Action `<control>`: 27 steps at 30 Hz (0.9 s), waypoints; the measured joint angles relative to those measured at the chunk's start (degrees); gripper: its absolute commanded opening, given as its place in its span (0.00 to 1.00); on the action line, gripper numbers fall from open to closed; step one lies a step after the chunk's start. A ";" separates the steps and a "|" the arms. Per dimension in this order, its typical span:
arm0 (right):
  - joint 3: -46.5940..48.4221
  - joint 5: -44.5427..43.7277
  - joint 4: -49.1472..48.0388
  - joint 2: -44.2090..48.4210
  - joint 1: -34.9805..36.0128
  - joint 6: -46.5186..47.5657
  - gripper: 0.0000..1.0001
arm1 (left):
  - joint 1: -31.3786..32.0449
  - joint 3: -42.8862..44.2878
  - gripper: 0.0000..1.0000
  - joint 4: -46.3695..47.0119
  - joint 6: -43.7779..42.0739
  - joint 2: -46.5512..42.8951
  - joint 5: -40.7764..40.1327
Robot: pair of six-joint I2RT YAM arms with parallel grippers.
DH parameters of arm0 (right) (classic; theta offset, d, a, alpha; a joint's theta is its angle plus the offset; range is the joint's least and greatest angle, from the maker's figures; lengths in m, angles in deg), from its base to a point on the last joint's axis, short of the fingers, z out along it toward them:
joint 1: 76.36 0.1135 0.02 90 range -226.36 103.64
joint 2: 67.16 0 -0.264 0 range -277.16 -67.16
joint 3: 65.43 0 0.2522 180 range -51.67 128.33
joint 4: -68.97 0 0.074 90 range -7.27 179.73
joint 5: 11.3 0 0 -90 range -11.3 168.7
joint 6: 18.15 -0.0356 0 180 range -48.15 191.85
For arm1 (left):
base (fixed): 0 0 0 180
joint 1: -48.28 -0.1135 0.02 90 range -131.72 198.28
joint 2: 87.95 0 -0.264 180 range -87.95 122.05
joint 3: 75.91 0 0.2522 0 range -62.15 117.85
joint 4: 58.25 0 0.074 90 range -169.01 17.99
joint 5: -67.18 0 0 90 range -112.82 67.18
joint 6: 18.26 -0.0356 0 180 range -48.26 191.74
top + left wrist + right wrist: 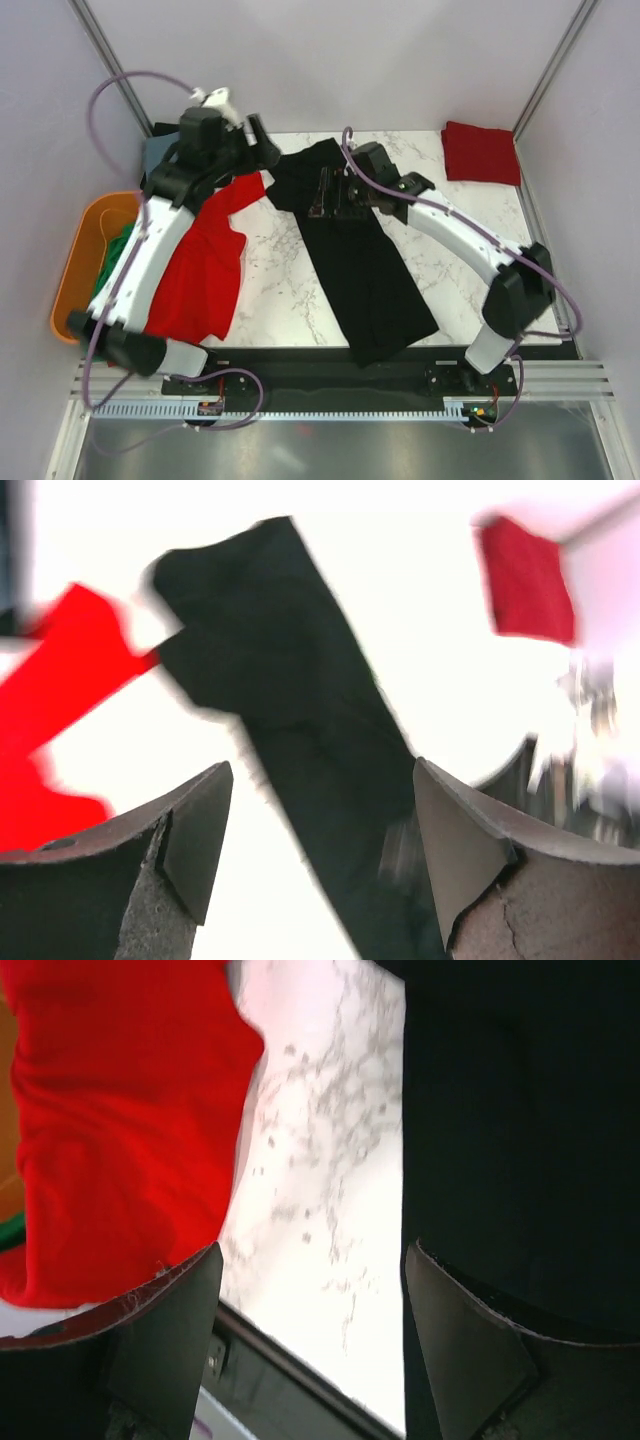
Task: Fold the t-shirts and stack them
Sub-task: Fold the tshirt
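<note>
black t-shirt [365,270] folded into a long strip, lying diagonally across the middle of the marble table [275,290], far end back-left, near end by the front edge
red t-shirt [205,270] spread out just left of it, partly under the left arm
folded red t-shirt [480,152] in the far right corner, well apart
green t-shirt [112,262] in the orange tub [72,270] off the left edge; grey-blue t-shirt [158,152] behind the left arm
left arm stretched far forward, left gripper [262,142] by the strip's far end, fingers [195,830] apart, nothing between; that wrist view is blurred
right arm elbow-bent, reaching in leftward, right gripper [325,195] over the strip's upper part, fingers [170,1330] spread, bare marble between; cloth contact unclear
</note>
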State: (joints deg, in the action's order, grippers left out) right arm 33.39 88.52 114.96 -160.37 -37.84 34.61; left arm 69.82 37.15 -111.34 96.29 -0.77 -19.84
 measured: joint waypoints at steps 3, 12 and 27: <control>5.64 5.03 -2.71 -9.33 -4.70 1.57 0.80 | -2.29 -15.96 0.80 2.36 -0.72 -17.16 -5.05; 33.44 16.63 -5.66 -44.72 -11.72 3.63 0.80 | -1.20 -50.38 0.78 -1.79 -0.35 -51.23 -5.86; 26.36 16.65 -30.53 -50.27 -20.24 -11.39 0.81 | -1.05 -58.05 0.77 -2.12 3.04 -64.41 -0.35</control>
State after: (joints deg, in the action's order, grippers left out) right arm 59.75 105.18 84.42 -210.64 -58.08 23.23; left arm 68.77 -20.90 -113.46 99.33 -65.18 -20.19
